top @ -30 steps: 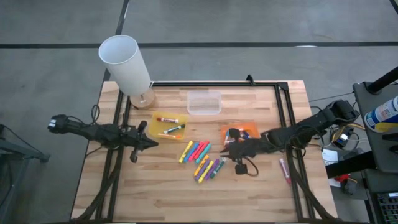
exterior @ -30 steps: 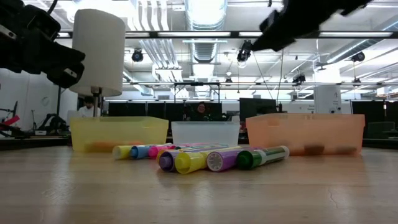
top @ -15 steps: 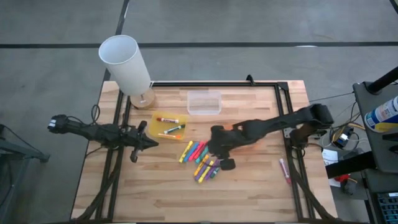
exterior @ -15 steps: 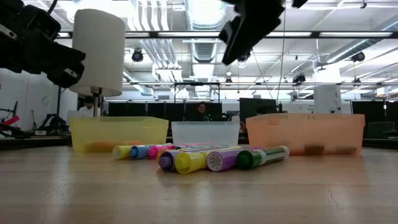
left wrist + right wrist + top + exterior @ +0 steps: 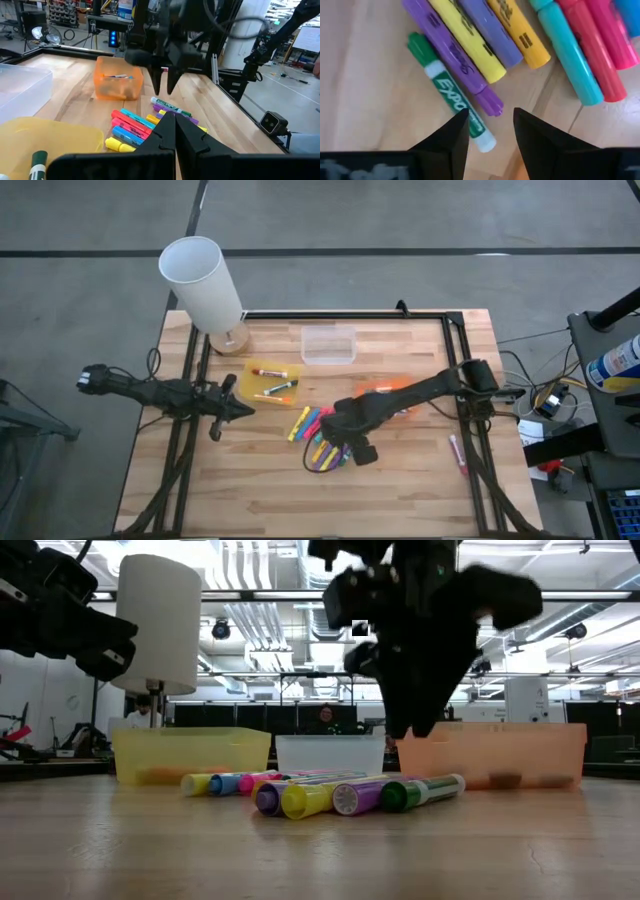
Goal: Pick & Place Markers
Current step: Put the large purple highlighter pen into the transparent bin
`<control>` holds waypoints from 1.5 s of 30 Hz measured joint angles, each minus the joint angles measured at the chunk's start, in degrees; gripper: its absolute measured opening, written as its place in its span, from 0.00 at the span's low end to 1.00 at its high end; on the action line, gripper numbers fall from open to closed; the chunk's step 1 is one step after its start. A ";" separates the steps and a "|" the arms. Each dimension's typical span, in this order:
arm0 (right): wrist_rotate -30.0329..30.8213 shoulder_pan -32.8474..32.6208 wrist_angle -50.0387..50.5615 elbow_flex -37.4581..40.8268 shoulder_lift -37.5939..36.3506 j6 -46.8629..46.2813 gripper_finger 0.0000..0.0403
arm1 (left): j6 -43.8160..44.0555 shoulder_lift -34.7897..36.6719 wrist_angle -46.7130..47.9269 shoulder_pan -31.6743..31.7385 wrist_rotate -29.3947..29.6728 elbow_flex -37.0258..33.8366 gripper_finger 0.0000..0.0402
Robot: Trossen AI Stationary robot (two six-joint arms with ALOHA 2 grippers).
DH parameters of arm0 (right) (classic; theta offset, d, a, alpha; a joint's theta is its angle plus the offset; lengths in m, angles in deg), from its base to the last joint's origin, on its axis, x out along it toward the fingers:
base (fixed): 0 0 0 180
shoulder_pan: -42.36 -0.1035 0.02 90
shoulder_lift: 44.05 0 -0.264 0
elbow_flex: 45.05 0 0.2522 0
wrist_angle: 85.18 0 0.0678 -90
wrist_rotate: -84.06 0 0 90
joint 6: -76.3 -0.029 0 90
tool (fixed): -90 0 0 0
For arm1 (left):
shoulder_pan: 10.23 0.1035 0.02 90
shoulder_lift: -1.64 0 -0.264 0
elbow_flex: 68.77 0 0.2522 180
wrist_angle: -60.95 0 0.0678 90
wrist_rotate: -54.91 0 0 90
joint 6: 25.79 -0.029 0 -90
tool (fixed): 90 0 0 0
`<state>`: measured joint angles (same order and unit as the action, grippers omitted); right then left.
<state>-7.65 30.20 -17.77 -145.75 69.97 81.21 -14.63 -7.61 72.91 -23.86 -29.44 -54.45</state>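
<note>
A few capped markers already lie in the yellow plastic tray [image 5: 270, 383] and orange plastic tray [image 5: 116, 84]; the loose pile of coloured markers [image 5: 322, 436] remains on the wooden desk [image 5: 250, 480], right gripper [image 5: 490, 127] above it, jaws parted and empty; left gripper [image 5: 243, 409] shut, waiting

Right gripper [image 5: 336, 442] over the loose markers [image 5: 318, 430] at mid-table. Left gripper [image 5: 240, 409] just beside the yellow tray [image 5: 247, 372], which holds a few markers. Clear tray [image 5: 329, 346] behind; orange tray [image 5: 400, 386] partly under the right arm. 1 pink marker [image 5: 457, 454] lies apart by the right rail.
</note>
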 joint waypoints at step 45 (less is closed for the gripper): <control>1.96 -2.47 -4.55 -0.98 7.63 3.67 0.14 | 0.00 0.00 -0.11 0.00 -0.02 0.00 0.00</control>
<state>-5.69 27.73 -22.31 -146.73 77.60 84.88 -14.63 -7.61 72.80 -23.86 -29.46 -54.45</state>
